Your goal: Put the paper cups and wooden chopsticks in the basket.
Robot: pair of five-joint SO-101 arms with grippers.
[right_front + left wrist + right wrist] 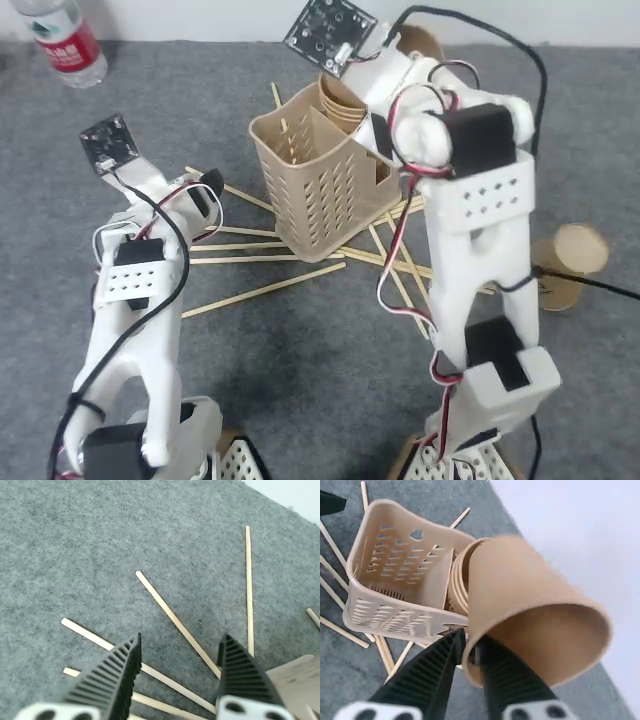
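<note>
A beige slotted basket (318, 185) (390, 575) stands mid-table, with stacked paper cups (342, 100) (459, 577) in one compartment. My right gripper (470, 642) (392, 58) is shut on the rim of a brown paper cup (535, 615) (418, 42), held tilted above the basket's far side. Another paper cup (570, 262) lies on the carpet to the right. Several wooden chopsticks (250, 290) (175, 622) lie scattered around the basket. My left gripper (180, 652) (212, 188) hovers open just over the chopsticks left of the basket, with nothing between its fingers.
A water bottle (62, 42) lies at the far left corner. The grey carpet (320, 380) ends at a white wall at the back. Both arm bases stand at the near edge, with open carpet between them.
</note>
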